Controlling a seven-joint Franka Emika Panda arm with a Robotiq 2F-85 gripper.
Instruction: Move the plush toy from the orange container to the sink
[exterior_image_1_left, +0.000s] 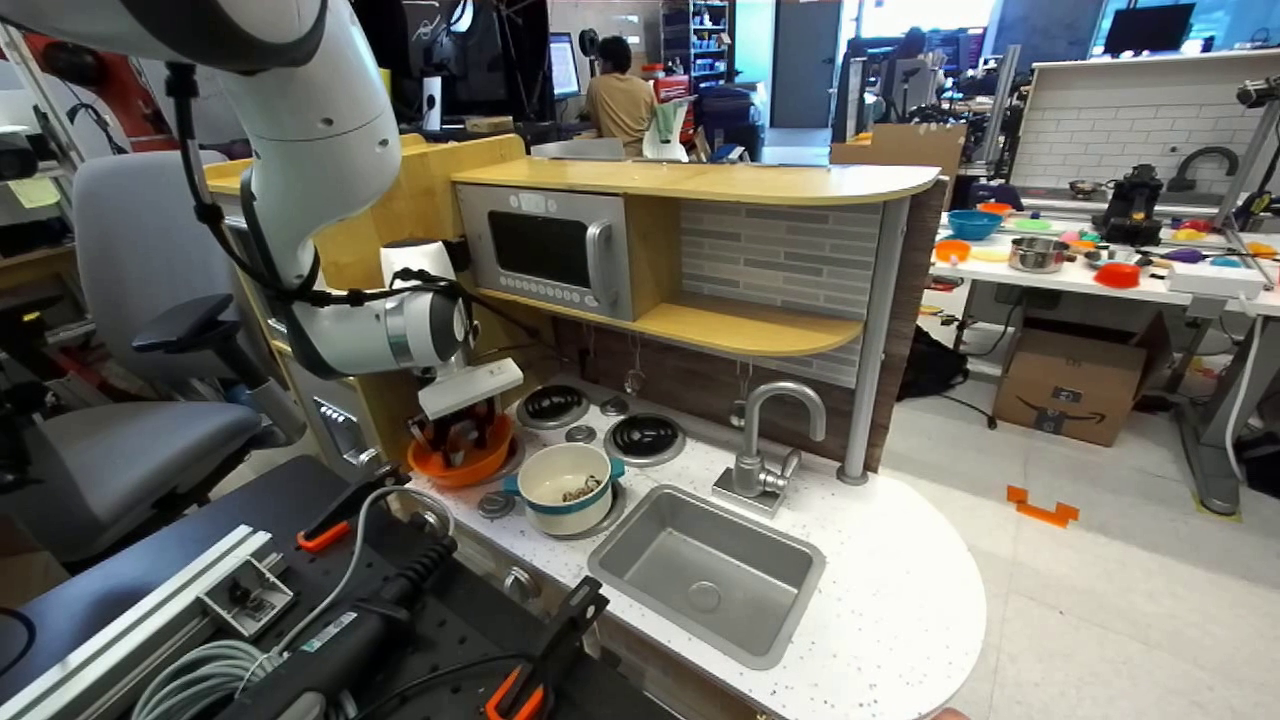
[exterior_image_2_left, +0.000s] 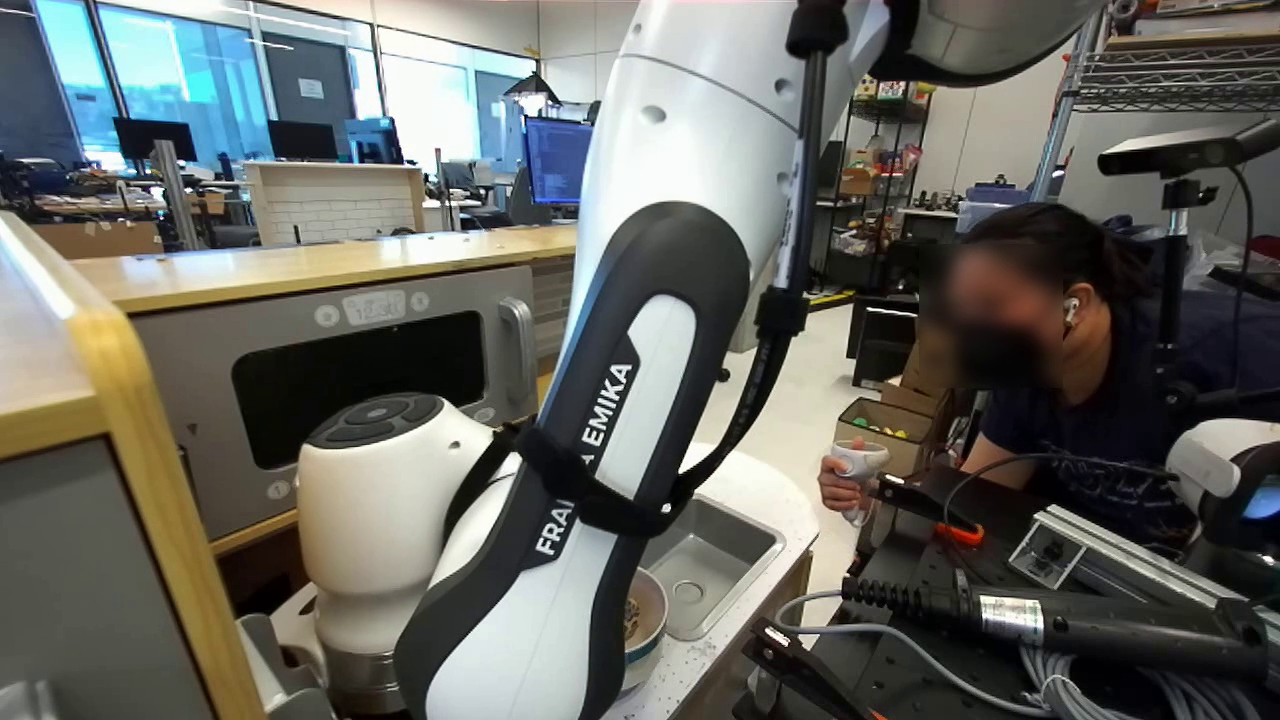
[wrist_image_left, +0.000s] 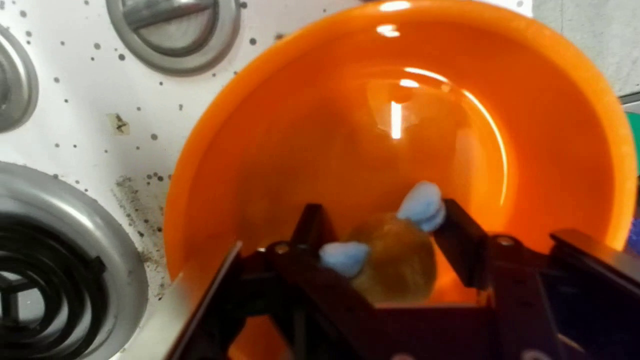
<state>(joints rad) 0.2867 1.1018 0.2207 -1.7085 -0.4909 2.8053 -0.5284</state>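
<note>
The plush toy (wrist_image_left: 400, 272) is a fuzzy brown lump with two pale blue ears, low in the orange container (wrist_image_left: 295, 130) in the wrist view. My gripper (wrist_image_left: 380, 215) reaches into the container with a finger on each side of the toy. Its fingertips stand apart, and the ears touch or overlap the fingers. Orange shows between the toy's body and one finger, so I cannot tell whether it is gripped. In an exterior view the container (exterior_image_1_left: 468, 475) sits on the stove under my gripper (exterior_image_1_left: 462, 432); the toy cannot be made out. The grey sink (exterior_image_1_left: 705, 570) is bare.
A cream pot (exterior_image_1_left: 563, 500) with teal handles and small contents stands between the container and the sink. The faucet (exterior_image_1_left: 785, 395) rises behind the sink. The microwave (exterior_image_1_left: 545, 250) and wooden shelf (exterior_image_1_left: 740, 318) overhang the stove. Black pegboard equipment (exterior_image_1_left: 420, 620) lies along the front.
</note>
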